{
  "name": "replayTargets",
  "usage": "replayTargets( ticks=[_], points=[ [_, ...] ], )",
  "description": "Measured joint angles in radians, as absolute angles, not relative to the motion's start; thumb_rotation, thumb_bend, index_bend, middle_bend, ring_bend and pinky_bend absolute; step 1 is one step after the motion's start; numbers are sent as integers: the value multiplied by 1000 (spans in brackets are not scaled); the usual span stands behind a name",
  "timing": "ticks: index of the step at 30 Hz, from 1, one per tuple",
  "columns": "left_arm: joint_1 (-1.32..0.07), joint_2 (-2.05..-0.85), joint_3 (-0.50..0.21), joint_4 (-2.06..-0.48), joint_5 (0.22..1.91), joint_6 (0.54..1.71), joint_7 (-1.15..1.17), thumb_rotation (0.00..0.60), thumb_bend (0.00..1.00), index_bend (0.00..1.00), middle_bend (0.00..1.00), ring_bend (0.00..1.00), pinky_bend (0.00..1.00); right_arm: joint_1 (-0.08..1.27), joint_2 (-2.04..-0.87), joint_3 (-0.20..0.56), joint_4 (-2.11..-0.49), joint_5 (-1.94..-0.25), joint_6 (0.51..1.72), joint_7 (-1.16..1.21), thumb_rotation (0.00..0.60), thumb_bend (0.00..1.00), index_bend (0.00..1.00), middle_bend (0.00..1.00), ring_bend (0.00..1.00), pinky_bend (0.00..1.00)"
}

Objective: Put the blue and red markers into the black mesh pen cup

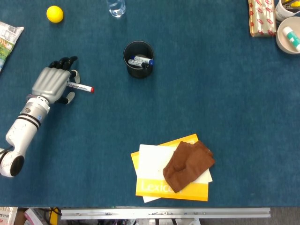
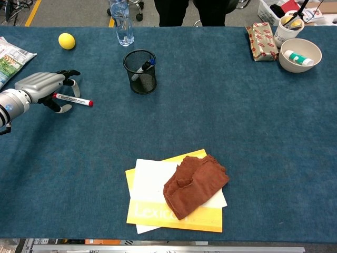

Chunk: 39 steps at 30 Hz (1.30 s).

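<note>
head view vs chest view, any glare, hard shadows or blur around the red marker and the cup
Head view: even light, no glare; red marker and black mesh pen cup look sharp, with faint shadows. Chest view: equally flat light, left hand crisp, mesh detail readable, table edges slightly bowed.

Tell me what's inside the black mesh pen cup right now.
The black mesh pen cup holds the blue marker, leaning with its blue cap at the rim. The red marker is outside, at the left hand. The cup's bottom is too dark to see.

Left hand (image 1: 51,84) over red marker (image 1: 80,87) (blue marker (image 1: 142,61) inside pen cup (image 1: 138,59)).
</note>
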<state>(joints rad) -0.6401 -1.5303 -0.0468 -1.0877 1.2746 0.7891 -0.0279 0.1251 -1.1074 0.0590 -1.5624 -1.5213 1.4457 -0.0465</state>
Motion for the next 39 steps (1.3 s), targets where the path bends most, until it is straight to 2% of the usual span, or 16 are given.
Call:
replayTargets(
  ticks=[13,31,39],
  points=[
    [-631,-1540,-49,-1067,1288,799,-41,600,363,445,0,0,127,125,-1107,59,-1562,-1522,1446,-47,600,0,277,285,293,420],
    [-623,-1541,-50,-1060,1288,789,-36,600,368,455,0,0,127,125,-1107,60,-1563,-1522,1447,-48,600,0,277,285,293,420],
    [-619,-1540,-55,-1065,1298,805,-51,600,376,518,0,0,127,125,-1108,59,-1563,-1522,1446,-48,600,0,277,285,293,420]
  ],
)
